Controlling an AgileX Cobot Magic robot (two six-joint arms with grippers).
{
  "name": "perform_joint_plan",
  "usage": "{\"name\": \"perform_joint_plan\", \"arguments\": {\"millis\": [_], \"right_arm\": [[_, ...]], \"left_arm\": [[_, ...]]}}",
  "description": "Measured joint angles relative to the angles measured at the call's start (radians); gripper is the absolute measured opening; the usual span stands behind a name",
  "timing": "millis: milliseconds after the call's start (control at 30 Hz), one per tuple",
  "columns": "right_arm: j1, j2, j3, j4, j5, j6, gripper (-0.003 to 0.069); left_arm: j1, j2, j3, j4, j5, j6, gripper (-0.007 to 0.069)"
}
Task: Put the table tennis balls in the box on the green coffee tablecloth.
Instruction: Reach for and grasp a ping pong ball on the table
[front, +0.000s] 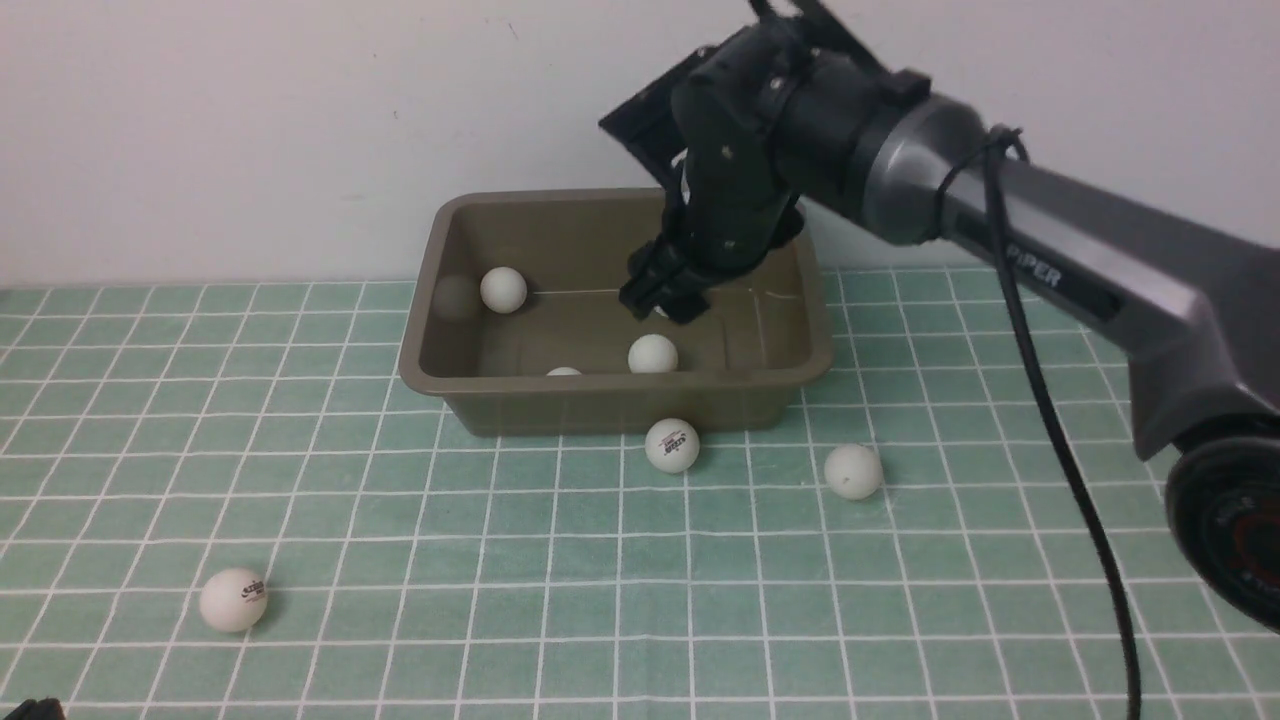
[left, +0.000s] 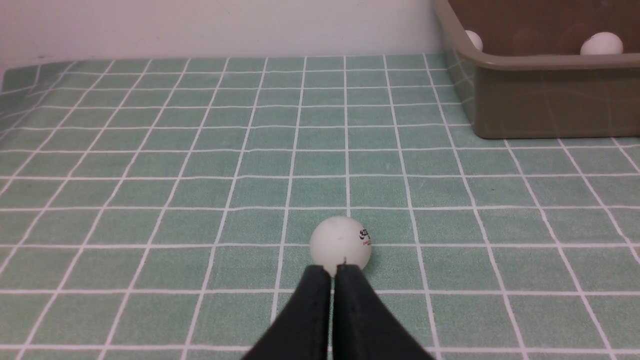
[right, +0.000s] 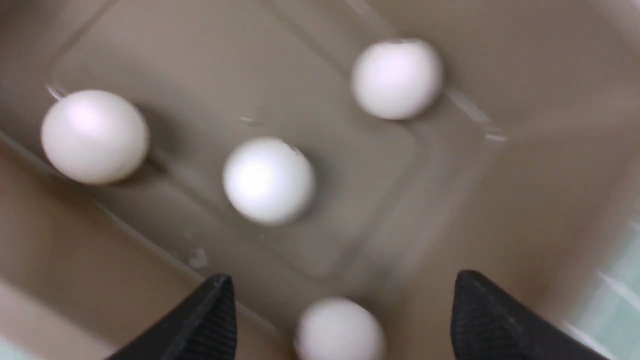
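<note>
— Up in the middle of the front view, the box (front: 600, 405) sits on the green coffee tablecloth (front: 400, 520). Where are the table tennis balls (front: 503, 289)?
— Some are inside and three are out on the cloth. A logo ball (front: 672, 445) lies just before the near wall, a plain ball (front: 853, 471) to its right, and a third ball (front: 233, 599) at lower left.
— And the claws?
— The right claw (front: 660, 298) hangs over the box, jaws wide apart, gripping nothing. The left claw (left: 332, 270) is pinched shut and empty, its tips well above and short of what looks like that lower-left ball.
— What might go wrong?
— I'd guess a ball dropped from that height could bounce over the rim. Closed tips could also nudge their ball rolling.
— Do the views differ?
— The right wrist view counts four balls in the box, one blurred between the jaws. The front view shows three, the claw hiding part of the floor.
</note>
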Motion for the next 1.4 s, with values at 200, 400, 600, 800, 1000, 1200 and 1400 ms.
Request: {"name": "perform_joint_plan", "arguments": {"millis": [200, 400, 600, 800, 1000, 1200, 1400], "right_arm": [[-0.033, -0.098, -0.072, -0.016, 0.101, -0.036, 0.0522], [-0.098, -0.291, -0.027, 0.014, 0.119, -0.048, 0.0522], [-0.185, -0.534, 0.209, 0.07, 0.12, -0.104, 0.0522], [-0.251, -0.682, 0.487, 0.167, 0.108, -0.162, 0.0522], [-0.264, -0.704, 0.786, 0.272, -0.108, -0.261, 0.0522], [-0.264, -0.608, 0.873, 0.349, -0.234, -0.471, 0.0522], [-0.264, -0.514, 0.874, 0.421, -0.284, -0.608, 0.0522]], "left_arm": [[0.0, 0.0, 0.0, 0.0, 0.0, 0.0, -0.0005], [0.0, 0.0, 0.0, 0.0, 0.0, 0.0, -0.0005], [0.0, 0.0, 0.0, 0.0, 0.0, 0.0, -0.0005], [0.0, 0.0, 0.0, 0.0, 0.0, 0.0, -0.0005], [0.0, 0.0, 0.0, 0.0, 0.0, 0.0, -0.0005], [0.0, 0.0, 0.0, 0.0, 0.0, 0.0, -0.0005], [0.0, 0.0, 0.0, 0.0, 0.0, 0.0, -0.0005]]}}
